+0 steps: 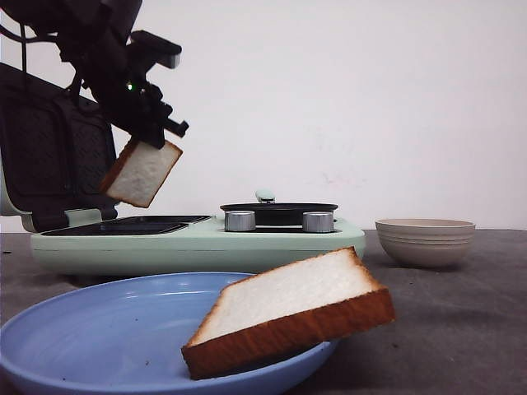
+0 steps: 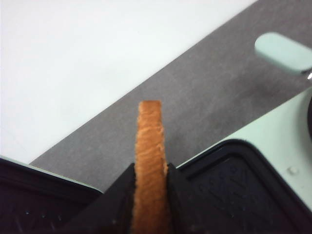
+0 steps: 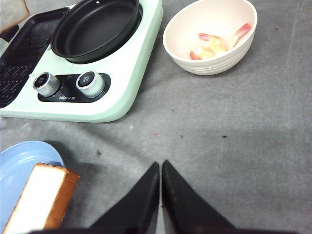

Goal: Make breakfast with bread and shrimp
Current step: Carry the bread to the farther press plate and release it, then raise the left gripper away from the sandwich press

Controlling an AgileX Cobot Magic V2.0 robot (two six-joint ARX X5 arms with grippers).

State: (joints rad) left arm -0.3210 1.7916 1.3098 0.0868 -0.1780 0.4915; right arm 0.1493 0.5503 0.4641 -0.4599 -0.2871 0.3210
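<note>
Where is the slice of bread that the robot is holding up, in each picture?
Front view: the held white bread slice with orange-brown crust hangs upper left, above the mint-green cooker.
Left wrist view: bottom centre, crust edge-on between the fingers.
Right wrist view: a corner at top left.
Shared landmark: the cooker's black grill plate.

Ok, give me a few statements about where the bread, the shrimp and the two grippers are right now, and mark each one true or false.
1. The left gripper holds a bread slice above the grill plate. True.
2. The shrimp lie in the black pan. False: they are in the cream bowl.
3. The second slice rests on the blue plate. True.
4. The right gripper grips a shrimp. False: it is shut and empty.
</note>
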